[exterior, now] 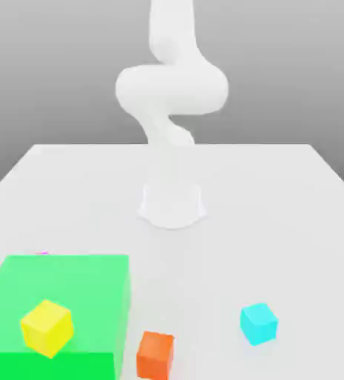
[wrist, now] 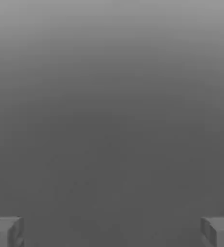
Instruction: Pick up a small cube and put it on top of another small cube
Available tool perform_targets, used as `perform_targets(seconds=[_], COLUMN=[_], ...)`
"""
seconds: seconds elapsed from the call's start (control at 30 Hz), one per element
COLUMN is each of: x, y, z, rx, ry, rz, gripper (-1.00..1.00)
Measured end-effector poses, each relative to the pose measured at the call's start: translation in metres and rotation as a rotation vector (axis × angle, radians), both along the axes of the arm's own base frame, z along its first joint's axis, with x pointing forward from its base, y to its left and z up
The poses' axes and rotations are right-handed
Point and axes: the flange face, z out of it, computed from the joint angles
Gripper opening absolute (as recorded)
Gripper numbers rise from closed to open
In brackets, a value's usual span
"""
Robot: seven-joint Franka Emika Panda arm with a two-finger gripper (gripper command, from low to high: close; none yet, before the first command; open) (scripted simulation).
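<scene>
On the white table (exterior: 279, 215), near the exterior view's left edge, a large flat bright-green block (exterior: 78, 297) carries a small yellow cube (exterior: 47, 327) on its top face. A sliver of magenta, the small pink cube (exterior: 42, 253), peeks from behind that block's far edge. A small orange cube (exterior: 156, 354) sits just beside the block; a small cyan cube (exterior: 259, 323) lies well apart. Hand view: my claw (wrist: 112, 231) fingers spread wide, nothing between, grey backdrop.

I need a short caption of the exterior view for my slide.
White robot arm above a white table with a yellow cube on a green block, plus orange cube and cyan cube.
</scene>
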Motion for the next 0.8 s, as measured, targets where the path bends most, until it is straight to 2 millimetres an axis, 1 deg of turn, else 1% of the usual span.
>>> perform_targets(seconds=[0.1, 0.2, 0.3, 0.37, 0.43, 0.57, 0.67, 0.8], x=[0.025, 0.041, 0.048, 0.046, 0.041, 0.022, -0.001, -0.042], y=[-0.045, -0.085, -0.123, -0.147, -0.167, -0.196, -0.213, -0.232], z=[-0.05, -0.105, -0.163, -0.201, -0.239, -0.313, -0.364, -0.423], rx=[0.021, 0.029, 0.034, 0.036, 0.03, -0.011, -0.046, -0.093], ry=[0.068, 0.133, 0.196, 0.237, 0.28, 0.376, 0.452, 0.558], rz=[0.02, 0.04, 0.055, 0.062, 0.073, 0.119, 0.16, 0.22], gripper=[0.0, 0.0, 0.0, 0.0, 0.0, 0.0, 0.0, 0.0])
